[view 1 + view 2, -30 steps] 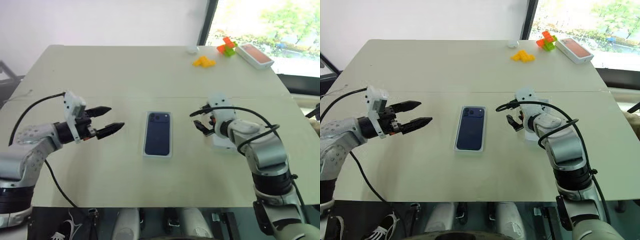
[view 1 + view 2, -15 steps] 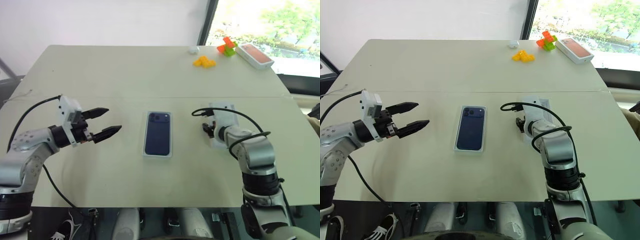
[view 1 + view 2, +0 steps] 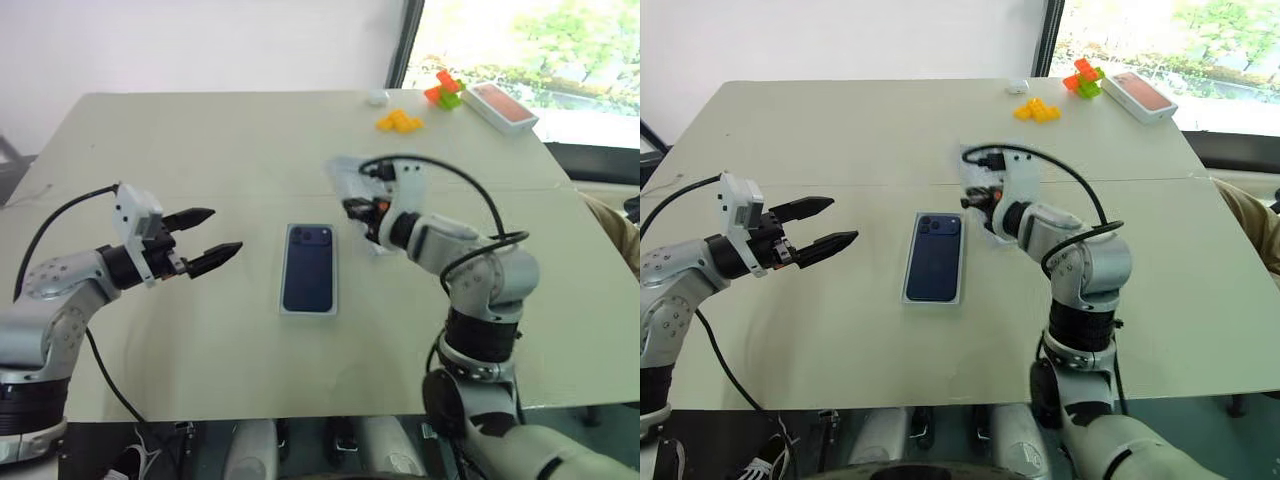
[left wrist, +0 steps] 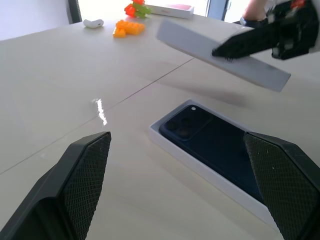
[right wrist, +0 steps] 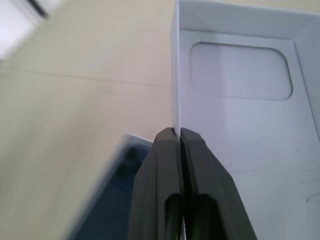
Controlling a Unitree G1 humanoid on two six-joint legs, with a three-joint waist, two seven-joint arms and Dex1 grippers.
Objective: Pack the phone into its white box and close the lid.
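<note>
The dark navy phone (image 3: 308,268) lies face down in the shallow white box (image 3: 933,300) at the middle of the table. Just right of its far end, my right gripper (image 3: 362,212) is shut on one side wall of the white lid (image 4: 220,60) and holds it tilted above the table. In the right wrist view the fingertips (image 5: 177,132) pinch that thin wall, with the lid's plain white inside (image 5: 250,125) beside them and the phone blurred below. My left gripper (image 3: 225,230) hovers open to the left of the box, pointing at it, holding nothing.
At the far right corner lie a red-topped box (image 3: 503,105), red and green bricks (image 3: 444,90), orange bricks (image 3: 398,121) and a small white case (image 3: 376,97). A seam (image 3: 200,195) crosses the table behind the phone.
My right gripper has shut on the lid, lifted it off the table at the right and carried it left toward the phone's far end. The left arm has stayed put.
</note>
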